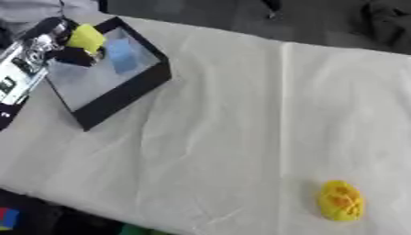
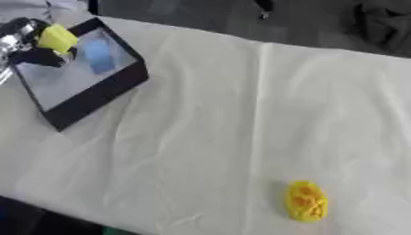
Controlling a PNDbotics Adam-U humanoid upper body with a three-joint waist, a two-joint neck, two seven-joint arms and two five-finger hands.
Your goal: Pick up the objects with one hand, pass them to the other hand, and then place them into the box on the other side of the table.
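Left eye view shows the left hand (image 1: 60,43) clamped on a yellow block (image 1: 86,37) over the box (image 1: 120,98), a blue piece (image 1: 122,56) inside; a yellow lump (image 1: 341,200) waits on the table (image 1: 224,137).

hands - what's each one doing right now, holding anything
Left hand: shut on the yellow-green soft block, above the black-rimmed box.
Right hand: not in view.

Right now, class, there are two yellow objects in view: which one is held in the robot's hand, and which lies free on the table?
The yellow block, held by the left hand over the black box, is the held one. The rounder yellow object lies alone on the white cloth.
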